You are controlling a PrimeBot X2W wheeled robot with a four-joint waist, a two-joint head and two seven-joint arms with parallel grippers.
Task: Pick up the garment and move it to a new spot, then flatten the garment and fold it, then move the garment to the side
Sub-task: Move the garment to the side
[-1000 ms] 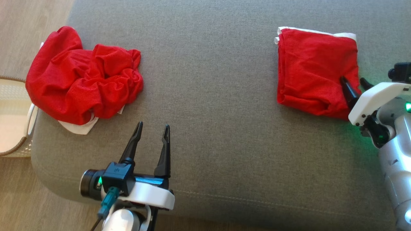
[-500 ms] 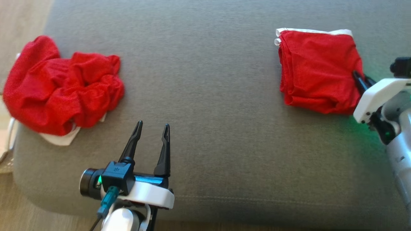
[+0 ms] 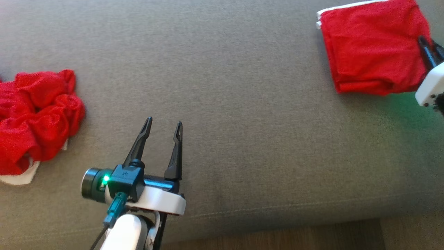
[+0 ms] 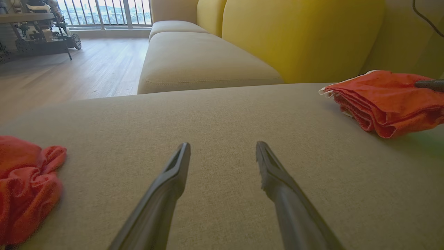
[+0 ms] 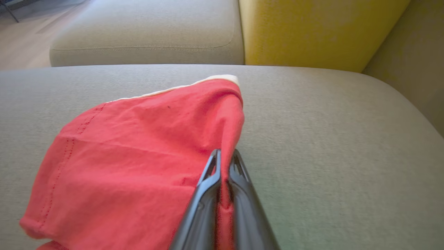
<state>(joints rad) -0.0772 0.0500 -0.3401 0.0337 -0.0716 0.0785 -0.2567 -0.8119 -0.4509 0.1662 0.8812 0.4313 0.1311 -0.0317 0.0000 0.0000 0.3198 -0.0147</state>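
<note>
The folded red garment (image 3: 371,48) with a white trim lies on the grey sofa cushion (image 3: 242,104) at the upper right. My right gripper (image 3: 430,47) is shut on its right edge. In the right wrist view, red cloth of the garment (image 5: 138,156) is pinched between the closed fingers of the right gripper (image 5: 225,156). My left gripper (image 3: 163,121) stands open over bare cushion at the lower left, holding nothing. In the left wrist view the left gripper (image 4: 223,146) points at the cushion, with the folded garment (image 4: 385,100) at the right.
A second red garment (image 3: 34,118), crumpled, lies at the cushion's left edge, also visible as the crumpled garment (image 4: 24,187) in the left wrist view. Yellow back cushions (image 4: 301,34) rise behind the seat. Wooden floor (image 3: 277,239) runs along the cushion's near edge.
My right gripper has shut on the folded garment's right edge, and the garment has drawn further from the crumpled one. The head view has shifted. The left gripper stays open.
</note>
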